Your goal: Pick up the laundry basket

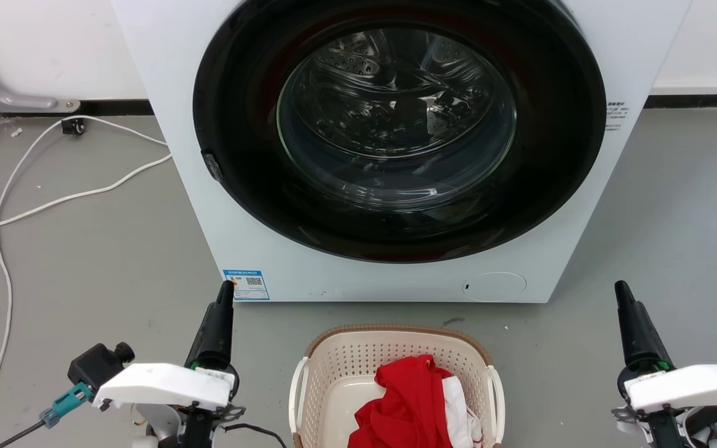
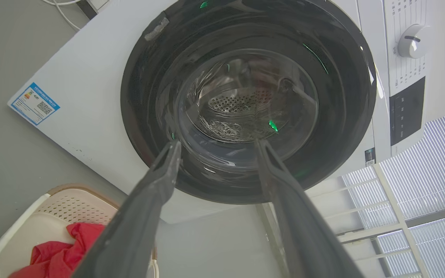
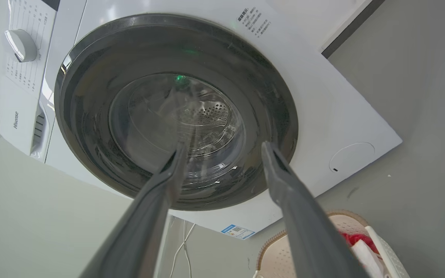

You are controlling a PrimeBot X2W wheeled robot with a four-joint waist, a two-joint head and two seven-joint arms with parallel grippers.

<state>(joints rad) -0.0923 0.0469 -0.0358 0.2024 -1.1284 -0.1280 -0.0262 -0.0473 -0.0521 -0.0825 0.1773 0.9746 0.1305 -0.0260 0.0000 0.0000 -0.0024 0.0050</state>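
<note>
Laundry basket (image 1: 358,361) is sitting on the floor at bottom centre of the head view, holding red clothing (image 1: 408,398), below a white washer (image 1: 396,280). Left gripper (image 1: 226,292) and right gripper (image 1: 621,292) are hovering at lower left and lower right, well apart from it.

Left wrist view: fingers are gaping wide and empty, with the laundry basket (image 2: 72,200) at lower left.

Right wrist view: fingers are likewise gaping wide and empty, with the laundry basket (image 3: 274,256) at lower right.

Reaching, gripping and lifting all seem to be remaining.

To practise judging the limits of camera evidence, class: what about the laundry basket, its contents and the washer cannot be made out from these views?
Laundry basket: near end cut off by the head view's bottom edge.
Whatever lies under the red cloth: hidden, head view.
Blue label on the washing machine: print too small, head view.
Drum: contents blurred by reflections on the door glass, all views.
</note>
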